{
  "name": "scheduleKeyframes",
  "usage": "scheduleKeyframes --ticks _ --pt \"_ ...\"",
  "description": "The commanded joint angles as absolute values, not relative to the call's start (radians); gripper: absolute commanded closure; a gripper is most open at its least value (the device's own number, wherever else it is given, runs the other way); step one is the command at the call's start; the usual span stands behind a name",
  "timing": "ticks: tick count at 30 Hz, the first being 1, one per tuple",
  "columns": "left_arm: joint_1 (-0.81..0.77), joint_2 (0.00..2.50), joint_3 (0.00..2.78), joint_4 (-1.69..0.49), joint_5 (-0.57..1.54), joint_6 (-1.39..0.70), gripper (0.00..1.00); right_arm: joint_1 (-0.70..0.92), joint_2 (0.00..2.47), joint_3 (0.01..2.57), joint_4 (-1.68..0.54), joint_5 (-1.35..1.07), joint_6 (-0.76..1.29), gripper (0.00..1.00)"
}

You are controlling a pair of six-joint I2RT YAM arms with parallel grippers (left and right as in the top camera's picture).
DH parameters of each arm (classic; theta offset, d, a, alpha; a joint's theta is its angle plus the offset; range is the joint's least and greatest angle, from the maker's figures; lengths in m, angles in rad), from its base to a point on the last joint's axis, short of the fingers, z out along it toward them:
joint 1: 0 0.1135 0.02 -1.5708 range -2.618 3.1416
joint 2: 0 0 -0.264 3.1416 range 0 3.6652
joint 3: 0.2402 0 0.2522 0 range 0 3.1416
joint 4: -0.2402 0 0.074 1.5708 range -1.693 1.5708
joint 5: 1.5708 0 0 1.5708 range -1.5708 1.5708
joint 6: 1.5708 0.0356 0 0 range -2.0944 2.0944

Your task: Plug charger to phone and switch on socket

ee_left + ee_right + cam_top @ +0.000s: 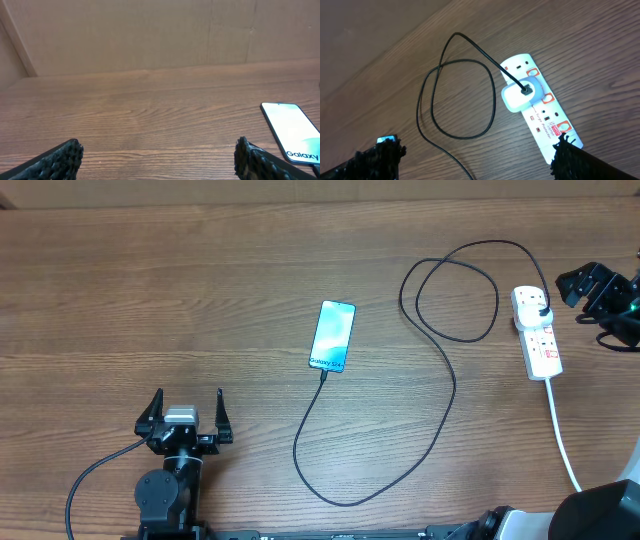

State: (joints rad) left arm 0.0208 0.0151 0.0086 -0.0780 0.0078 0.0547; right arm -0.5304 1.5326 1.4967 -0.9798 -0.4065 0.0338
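Nearer arm: right end effector [472, 157], wide open, empty.
Power strip [537, 332]: just to its left, long axis near-to-far.
Left end effector [188, 402]: open, empty, well apart.

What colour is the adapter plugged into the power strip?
White adapter, black cable running from it; right wrist view shows it best.

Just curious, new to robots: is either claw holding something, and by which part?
Nothing is held. The left gripper and the right gripper are both open and empty.
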Motion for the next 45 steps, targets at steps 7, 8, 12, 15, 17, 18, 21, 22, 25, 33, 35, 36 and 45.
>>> scheduleKeyframes --ticks 7,8,12,15,17,18,21,22,25,33,35,36,45 --pt "0.028 0.004 0.005 -0.078 0.019 0.052 0.00 -0.465 1.505 1.493 -0.866 -0.427 0.038 0.00" --pt "0.028 0.004 0.005 -0.078 0.019 0.052 0.00 -0.444 1.496 1.493 -0.842 -0.426 0.037 0.00" --pt "0.028 0.004 0.005 -0.078 0.019 0.052 0.00 -0.364 1.458 1.492 -0.773 -0.414 0.033 0.00" --pt "0.028 0.004 0.005 -0.078 0.018 0.052 0.00 -0.309 1.432 1.492 -0.718 -0.399 0.033 0.00" --pt "0.028 0.004 0.005 -0.078 0.019 0.052 0.00 -0.266 1.414 1.492 -0.666 -0.382 0.032 0.00" --pt "0.028 0.004 0.005 -0.078 0.019 0.052 0.00 -0.242 1.406 1.492 -0.639 -0.372 0.028 0.00" --pt "0.028 0.004 0.005 -0.078 0.019 0.052 0.00 -0.171 1.381 1.492 -0.587 -0.308 0.026 0.00" --pt "0.028 0.004 0.005 -0.078 0.018 0.052 0.00 -0.148 1.372 1.491 -0.585 -0.278 0.026 0.00" --pt "0.028 0.004 0.005 -0.078 0.018 0.052 0.00 -0.102 1.350 1.477 -0.574 -0.217 0.026 0.00" --pt "0.028 0.004 0.005 -0.078 0.019 0.052 0.00 -0.056 1.219 1.185 -0.296 -0.215 0.027 0.00" --pt "0.028 0.004 0.005 -0.078 0.018 0.052 0.00 -0.053 1.172 1.081 -0.214 -0.234 0.027 0.00" --pt "0.028 0.004 0.005 -0.078 0.019 0.052 0.00 -0.053 1.150 1.031 -0.171 -0.245 0.027 0.00" --pt "0.028 0.004 0.005 -0.078 0.019 0.052 0.00 -0.053 0.929 0.595 0.169 -0.271 0.027 0.00"
